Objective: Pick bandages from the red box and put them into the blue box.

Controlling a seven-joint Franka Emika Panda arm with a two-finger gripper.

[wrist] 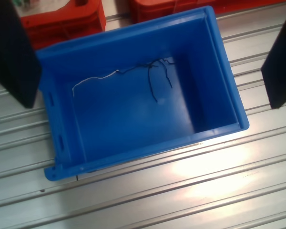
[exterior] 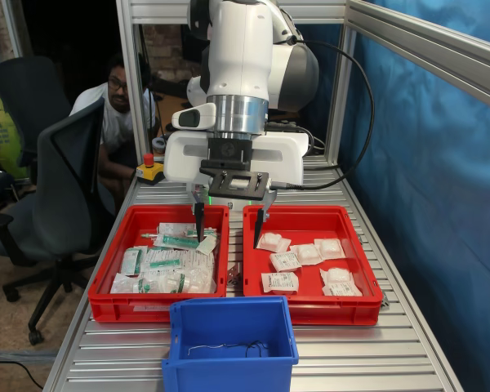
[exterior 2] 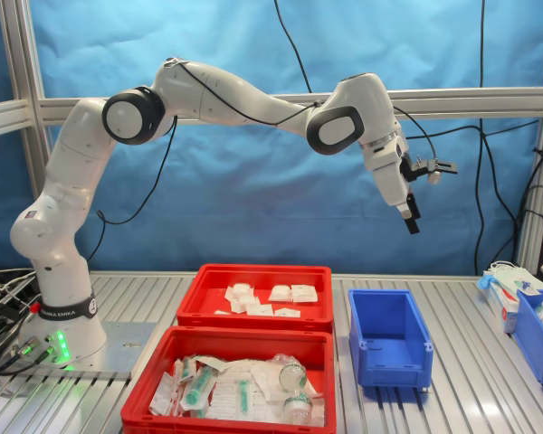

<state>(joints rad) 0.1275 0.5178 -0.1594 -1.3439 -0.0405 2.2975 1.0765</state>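
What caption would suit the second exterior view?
Arm's open gripper poised high above the blue box, bandages waiting in the red box.

Two red trays (exterior: 314,308) (seven bandages (exterior: 279,282))

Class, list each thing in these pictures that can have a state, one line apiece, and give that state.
gripper: open, empty, held high above the table.
blue box: upright, holds no bandages, only a thin wire.
red box: holds several bandages, lying loose.
other red tray: full of green-printed packets.
arm base light: lit green.
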